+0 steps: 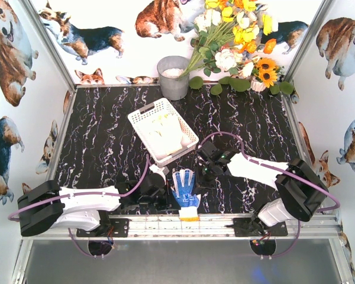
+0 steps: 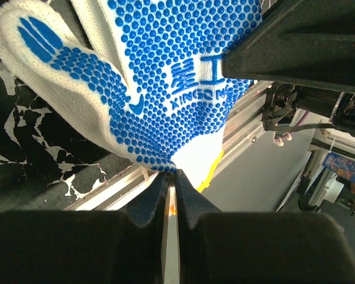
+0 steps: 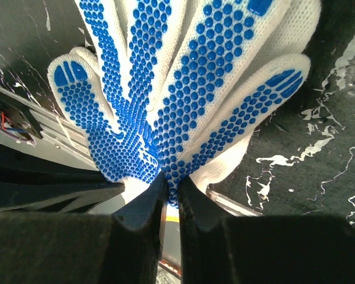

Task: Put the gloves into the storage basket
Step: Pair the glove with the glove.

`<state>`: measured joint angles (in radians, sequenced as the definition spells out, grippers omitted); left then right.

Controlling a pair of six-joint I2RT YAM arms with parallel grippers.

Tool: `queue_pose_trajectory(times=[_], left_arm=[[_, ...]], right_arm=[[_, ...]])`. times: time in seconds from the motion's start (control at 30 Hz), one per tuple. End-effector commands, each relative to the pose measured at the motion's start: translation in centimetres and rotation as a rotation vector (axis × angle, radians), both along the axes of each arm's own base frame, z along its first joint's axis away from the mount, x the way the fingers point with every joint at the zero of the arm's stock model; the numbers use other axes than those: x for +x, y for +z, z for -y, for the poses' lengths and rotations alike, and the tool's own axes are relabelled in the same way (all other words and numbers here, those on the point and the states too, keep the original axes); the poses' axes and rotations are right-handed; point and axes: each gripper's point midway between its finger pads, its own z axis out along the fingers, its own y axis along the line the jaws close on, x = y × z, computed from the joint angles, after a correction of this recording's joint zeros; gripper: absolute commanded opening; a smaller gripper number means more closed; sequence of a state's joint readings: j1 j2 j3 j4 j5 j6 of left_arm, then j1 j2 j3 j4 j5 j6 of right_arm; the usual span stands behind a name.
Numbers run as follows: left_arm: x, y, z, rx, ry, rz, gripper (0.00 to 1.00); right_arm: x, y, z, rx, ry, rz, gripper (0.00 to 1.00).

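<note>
- Left wrist view shows the left end effector (image 2: pixel 171 173) with its jaws pressed together on the cuff edge of the blue-dotted glove (image 2: pixel 165 77). The bite looks thin, so the knit could slip out on the lift.
- Right wrist view shows the right end effector (image 3: pixel 168 177) clamped on the dotted palm of the same glove. With both holding one glove, uneven pulls could stretch it or drag it out of one grip.
- Both end effectors sit very close together, so they could knock into each other when they move.
- From above, the glove sits at the near edge of the desk (image 1: pixel 100 142), with its cuff by the metal rail (image 1: pixel 136 223). If dropped here, it could go over the edge.
- Farther back, but close by, the basket (image 1: pixel 145 109) already holds white gloves (image 1: pixel 165 133). A dangling glove could drape over its rim.
- Overshooting the basket could bump the bucket (image 1: pixel 173 80) behind it.
</note>
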<state>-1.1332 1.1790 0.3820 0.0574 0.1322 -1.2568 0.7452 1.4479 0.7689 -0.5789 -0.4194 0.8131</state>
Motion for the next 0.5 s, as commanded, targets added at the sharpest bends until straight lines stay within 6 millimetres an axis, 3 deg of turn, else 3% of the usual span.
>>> queue_pose_trajectory(times=[0.0, 0.13, 0.37, 0.47], left_arm=[[0.2, 0.1, 0.2, 0.004, 0.007, 0.012, 0.0], [0.4, 0.1, 0.3, 0.002, 0.005, 0.022, 0.02], [0.6, 0.4, -0.4, 0.023, 0.024, 0.036, 0.3], [1.0, 1.0, -1.1, 0.042, 0.042, 0.072, 0.39]], right_arm=[[0.7, 0.3, -0.4, 0.02, -0.003, 0.054, 0.05], [1.1, 0.0, -0.3, 0.01, -0.004, 0.067, 0.1], [1.7, 1.2, 0.1, -0.002, -0.006, 0.132, 0.44], [2.2, 2.2, 1.1, -0.039, -0.015, 0.187, 0.51]])
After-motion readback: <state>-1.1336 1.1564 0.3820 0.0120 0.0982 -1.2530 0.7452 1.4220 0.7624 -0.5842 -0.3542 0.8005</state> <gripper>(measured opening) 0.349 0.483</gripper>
